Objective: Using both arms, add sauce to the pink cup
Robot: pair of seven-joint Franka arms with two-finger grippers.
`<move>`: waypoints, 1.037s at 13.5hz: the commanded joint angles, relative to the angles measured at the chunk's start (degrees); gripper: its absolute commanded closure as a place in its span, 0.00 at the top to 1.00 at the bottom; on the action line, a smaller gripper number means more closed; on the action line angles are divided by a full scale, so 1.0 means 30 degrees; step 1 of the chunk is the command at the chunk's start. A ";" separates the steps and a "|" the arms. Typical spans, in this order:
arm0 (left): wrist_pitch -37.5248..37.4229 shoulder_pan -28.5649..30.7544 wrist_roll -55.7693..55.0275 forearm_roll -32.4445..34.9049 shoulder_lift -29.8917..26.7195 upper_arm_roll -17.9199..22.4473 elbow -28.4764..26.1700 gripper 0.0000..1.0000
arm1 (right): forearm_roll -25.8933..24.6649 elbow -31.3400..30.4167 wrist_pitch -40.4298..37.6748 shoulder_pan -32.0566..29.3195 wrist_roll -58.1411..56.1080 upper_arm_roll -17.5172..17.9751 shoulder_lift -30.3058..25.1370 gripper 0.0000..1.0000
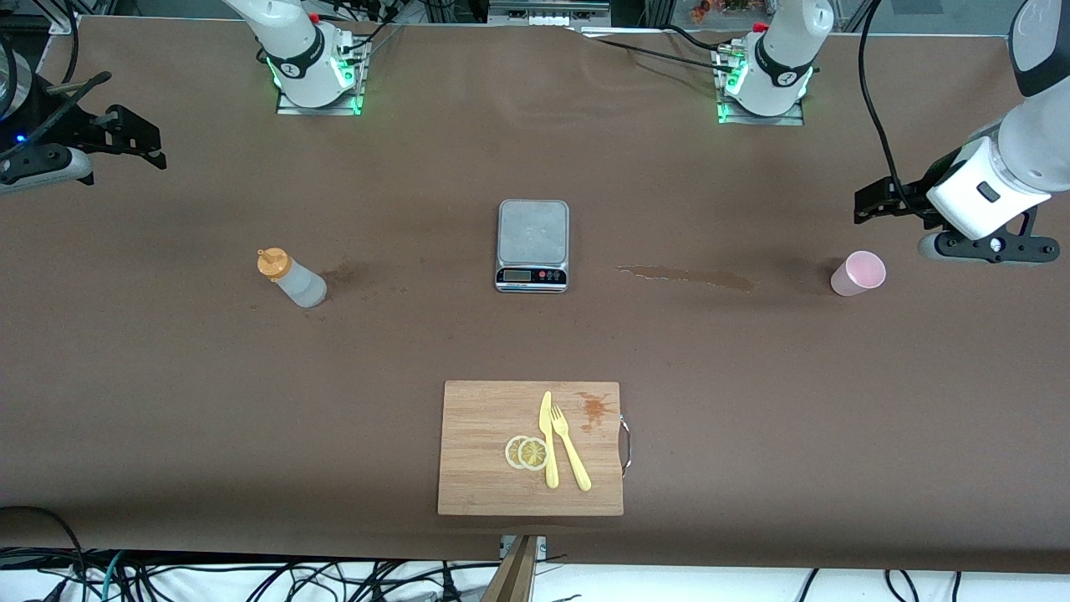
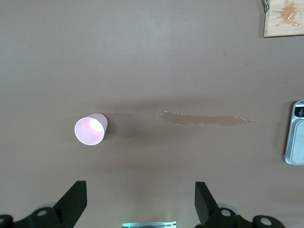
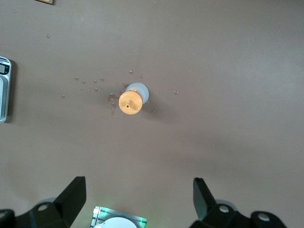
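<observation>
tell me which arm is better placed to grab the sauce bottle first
Right. The sauce bottle stands upright toward the right arm's end of the table, and the open right claw hangs above that end. The open left claw is over the pink cup end.

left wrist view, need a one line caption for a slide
Open left gripper hovering above the upright, empty pink cup, with a brownish sauce streak between the cup and the scale.

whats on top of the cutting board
On the wooden cutting board lie two lemon slices, a yellow plastic knife and fork, plus a brownish stain near its handle corner. What the slices and cutlery cover is hidden.
</observation>
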 commanded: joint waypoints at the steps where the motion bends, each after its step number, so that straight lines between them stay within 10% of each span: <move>1: -0.0328 0.0043 0.0149 -0.0424 0.0245 0.0042 0.0623 1.00 | 0.0576 -0.0108 0.0396 0.0025 -0.0211 -0.0015 -0.0003 1.00; 14: -0.0269 -0.0045 0.0149 -0.0453 0.0421 0.0013 0.0594 1.00 | 0.1045 -0.0636 0.0778 -0.0004 -0.0299 -0.0015 0.0026 1.00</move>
